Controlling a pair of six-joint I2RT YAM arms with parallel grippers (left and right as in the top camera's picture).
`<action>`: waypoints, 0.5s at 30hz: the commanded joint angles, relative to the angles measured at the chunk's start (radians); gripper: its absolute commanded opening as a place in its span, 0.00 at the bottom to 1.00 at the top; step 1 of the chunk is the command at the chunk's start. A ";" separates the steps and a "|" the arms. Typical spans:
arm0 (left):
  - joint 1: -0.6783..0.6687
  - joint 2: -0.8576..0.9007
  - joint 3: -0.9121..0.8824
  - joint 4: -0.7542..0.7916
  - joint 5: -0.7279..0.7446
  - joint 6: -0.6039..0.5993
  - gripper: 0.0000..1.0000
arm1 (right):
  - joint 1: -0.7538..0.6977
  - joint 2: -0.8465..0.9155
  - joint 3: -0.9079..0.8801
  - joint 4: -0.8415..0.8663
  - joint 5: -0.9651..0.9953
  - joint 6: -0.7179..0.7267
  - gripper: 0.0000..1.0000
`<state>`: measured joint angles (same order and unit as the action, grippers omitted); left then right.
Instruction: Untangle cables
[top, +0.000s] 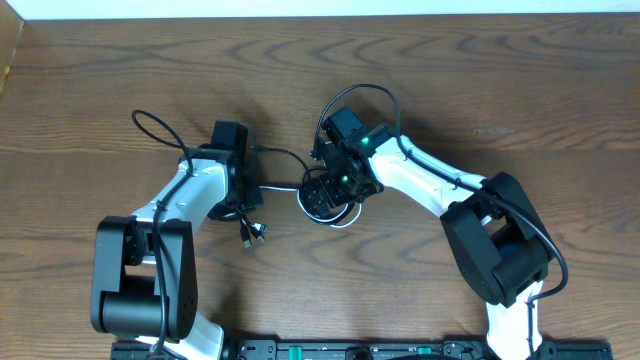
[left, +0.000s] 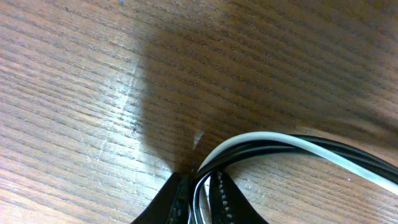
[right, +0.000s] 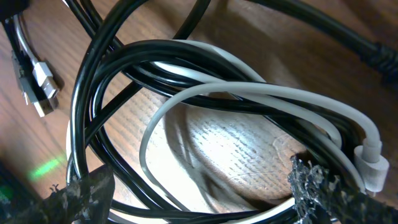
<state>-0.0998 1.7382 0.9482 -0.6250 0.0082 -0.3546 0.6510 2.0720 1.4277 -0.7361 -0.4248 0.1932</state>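
The cables (right: 186, 53) lie in a knotted coil on the table (top: 500, 80), black loops wound through the white cord (right: 280, 93). Over the coil the right gripper (right: 199, 196) hangs with fingers (right: 81, 196) spread wide either side, while the left gripper (left: 199, 202) has its fingers (left: 224, 199) pinched on a white-and-black bundle.

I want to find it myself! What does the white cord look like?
Look at the middle of the wooden table, where a bundle of looped cords lies under the right pincer. The white cord winds through that bundle, and it is the only pale one among the black cords.
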 joint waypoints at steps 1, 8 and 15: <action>0.004 -0.008 0.001 -0.002 -0.016 0.002 0.27 | 0.003 0.005 0.000 -0.003 -0.052 -0.034 0.89; 0.004 -0.008 0.001 -0.003 -0.015 0.002 0.58 | 0.012 0.005 0.000 0.002 -0.045 -0.034 0.82; 0.004 -0.008 0.001 -0.003 -0.016 0.002 0.56 | 0.037 -0.008 0.059 0.004 -0.043 -0.034 0.57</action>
<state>-0.0986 1.7378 0.9482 -0.6254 -0.0059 -0.3611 0.6689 2.0720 1.4364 -0.7361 -0.4538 0.1719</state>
